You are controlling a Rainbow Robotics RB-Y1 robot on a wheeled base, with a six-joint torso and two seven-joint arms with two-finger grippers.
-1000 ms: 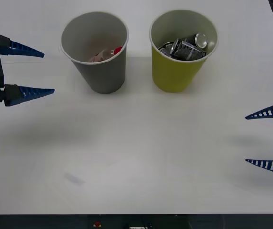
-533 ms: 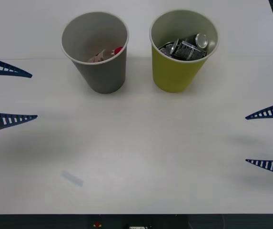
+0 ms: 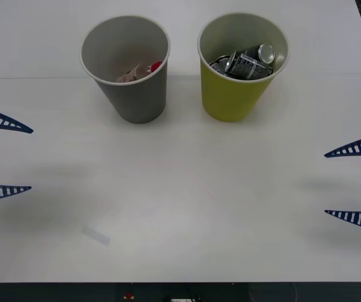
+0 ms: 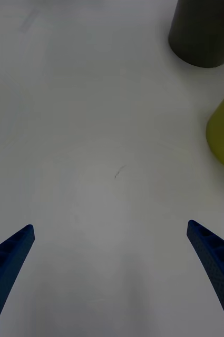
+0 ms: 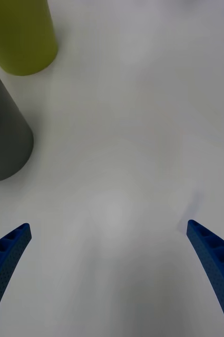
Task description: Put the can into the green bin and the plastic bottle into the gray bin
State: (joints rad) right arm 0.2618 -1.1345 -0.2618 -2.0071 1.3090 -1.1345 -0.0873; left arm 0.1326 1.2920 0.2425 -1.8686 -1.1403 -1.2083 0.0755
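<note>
**Both grippers spread wide, empty**

Left gripper (image 3: 31, 158) and right gripper (image 3: 324, 184) are hovering above the smooth white table (image 3: 186, 207). Farther ahead, the tapered gray bin (image 3: 131, 94) is containing the plastic bottle (image 3: 143, 70); the green bin (image 3: 234, 94) is containing the crushed metal can (image 3: 246, 61).

Robot lab, bare white table (image 3: 180, 207)

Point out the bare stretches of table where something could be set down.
Free: the wide strip in front of the gray bin and green bin, between the open left gripper and right gripper. Tight: the narrow gap between the bins.
</note>
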